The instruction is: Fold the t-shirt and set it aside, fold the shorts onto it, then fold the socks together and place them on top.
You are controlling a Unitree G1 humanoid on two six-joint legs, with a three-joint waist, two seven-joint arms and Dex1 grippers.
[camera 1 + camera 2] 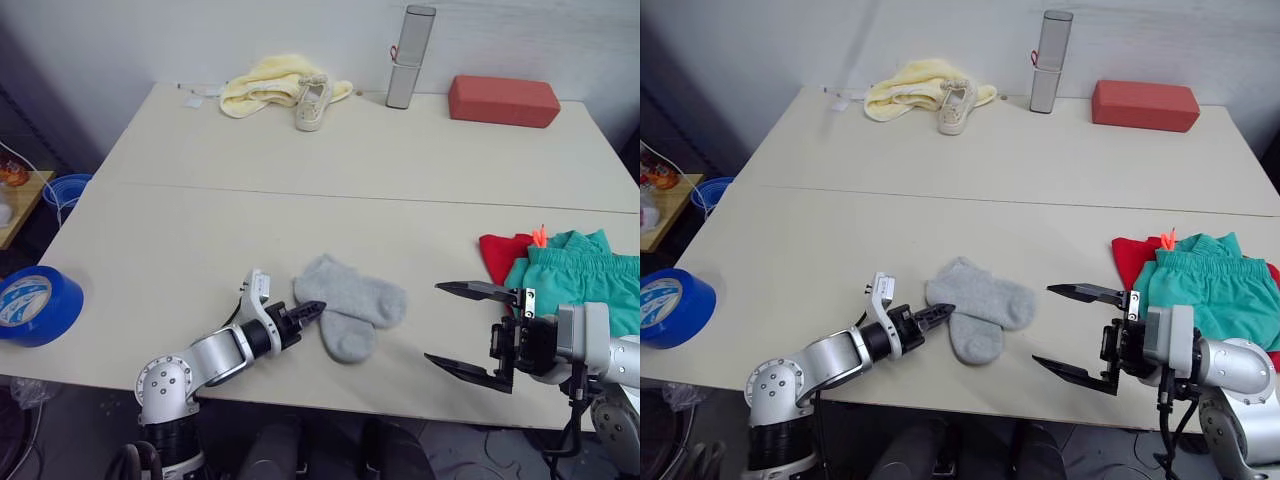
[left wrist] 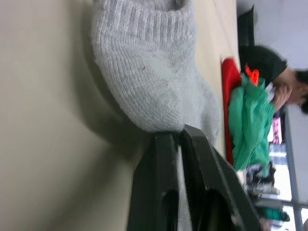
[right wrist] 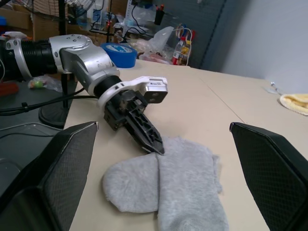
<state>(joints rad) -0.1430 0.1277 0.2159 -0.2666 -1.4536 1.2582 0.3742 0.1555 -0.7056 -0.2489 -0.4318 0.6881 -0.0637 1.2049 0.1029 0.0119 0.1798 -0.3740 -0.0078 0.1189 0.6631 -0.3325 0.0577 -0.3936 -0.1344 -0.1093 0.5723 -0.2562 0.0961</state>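
Note:
The two light grey socks (image 1: 350, 300) lie overlapping near the table's front edge. My left gripper (image 1: 312, 310) is at their left edge, and the left wrist view shows its fingers (image 2: 161, 183) nearly closed against grey knit. My right gripper (image 1: 465, 330) hovers to the right of the socks, wide open and empty. In its wrist view its fingertips (image 3: 62, 163) frame the socks (image 3: 178, 187). At the right edge of the table the teal shorts (image 1: 585, 275) lie on the red t-shirt (image 1: 505, 255), of which a corner shows.
A blue tape roll (image 1: 35, 305) sits at the table's (image 1: 300, 170) left edge. At the back are a yellow cloth (image 1: 265, 85), a beige sneaker (image 1: 312, 100), a grey cylinder (image 1: 408, 55) and a red block (image 1: 503, 100). A person (image 2: 262, 62) is beyond the table.

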